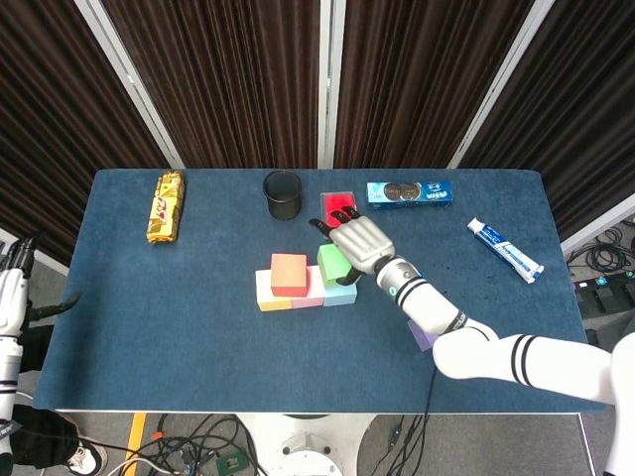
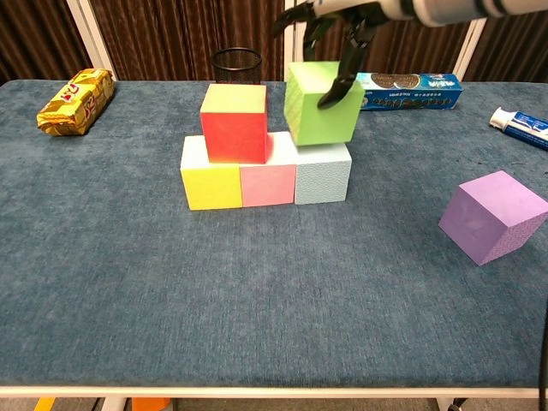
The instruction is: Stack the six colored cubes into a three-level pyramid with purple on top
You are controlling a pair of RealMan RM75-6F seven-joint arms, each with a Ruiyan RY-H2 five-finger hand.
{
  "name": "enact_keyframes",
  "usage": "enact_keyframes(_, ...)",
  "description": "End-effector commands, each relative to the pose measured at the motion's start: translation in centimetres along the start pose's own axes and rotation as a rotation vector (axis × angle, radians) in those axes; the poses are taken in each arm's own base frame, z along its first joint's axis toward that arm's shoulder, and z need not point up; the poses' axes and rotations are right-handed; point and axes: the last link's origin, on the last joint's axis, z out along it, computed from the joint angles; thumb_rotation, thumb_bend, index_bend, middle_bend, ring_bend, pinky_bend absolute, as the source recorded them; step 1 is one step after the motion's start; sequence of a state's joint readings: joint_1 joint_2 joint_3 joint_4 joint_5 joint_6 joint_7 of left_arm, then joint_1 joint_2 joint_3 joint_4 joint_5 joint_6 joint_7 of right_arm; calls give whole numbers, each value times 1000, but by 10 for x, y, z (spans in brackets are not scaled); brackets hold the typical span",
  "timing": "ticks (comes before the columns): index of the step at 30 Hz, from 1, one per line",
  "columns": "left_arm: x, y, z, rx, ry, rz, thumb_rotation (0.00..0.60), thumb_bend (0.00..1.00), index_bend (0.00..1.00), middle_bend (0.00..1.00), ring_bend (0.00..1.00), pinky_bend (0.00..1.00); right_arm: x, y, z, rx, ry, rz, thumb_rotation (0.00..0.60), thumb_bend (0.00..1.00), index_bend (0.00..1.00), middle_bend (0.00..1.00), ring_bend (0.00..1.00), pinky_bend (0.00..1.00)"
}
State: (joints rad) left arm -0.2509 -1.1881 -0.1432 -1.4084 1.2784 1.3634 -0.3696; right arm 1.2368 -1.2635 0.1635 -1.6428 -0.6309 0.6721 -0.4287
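A yellow cube [image 2: 211,175], a pink cube [image 2: 267,181] and a light blue cube [image 2: 323,175] form a row mid-table. A red cube [image 2: 233,124] sits on the yellow and pink ones. My right hand [image 1: 359,243] grips a green cube [image 2: 323,101] from above, slightly tilted, over the light blue cube and next to the red one. I cannot tell whether it rests there. The purple cube [image 2: 494,216] lies tilted on the table to the right, mostly hidden by my right arm in the head view. My left hand [image 1: 12,293] hangs empty off the table's left edge.
Along the back stand a black mesh cup [image 1: 283,194], a red box [image 2: 315,110] partly hidden by my right hand in the head view, and a blue cookie box [image 1: 409,192]. A toothpaste tube [image 1: 505,250] lies at the right. A yellow snack bag [image 1: 166,205] lies back left.
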Motion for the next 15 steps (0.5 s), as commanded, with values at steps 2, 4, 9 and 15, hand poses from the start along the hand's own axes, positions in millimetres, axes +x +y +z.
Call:
enact_keyframes(2, -1, -2, -2, -2, -3, 0, 600, 161, 60, 79, 26, 151, -9, -13, 5, 0, -12, -13, 600, 150, 0, 613, 67, 0)
enact_keyframes(4, -1, -3, -3, -5, -5, -3, 600, 162, 60, 79, 26, 151, -11, -17, 6, 0, -17, -13, 600, 151, 0, 613, 67, 0)
enact_keyframes(9, 0, -4, -3, -12, -4, -4, 600, 162, 60, 79, 26, 151, -13, -24, 8, 1, -18, -21, 600, 150, 0, 613, 67, 0)
enact_keyframes(15, -1, -5, -4, -14, -6, -5, 600, 162, 60, 79, 26, 151, -10, -28, 9, 6, -6, -23, 600, 151, 0, 616, 68, 0)
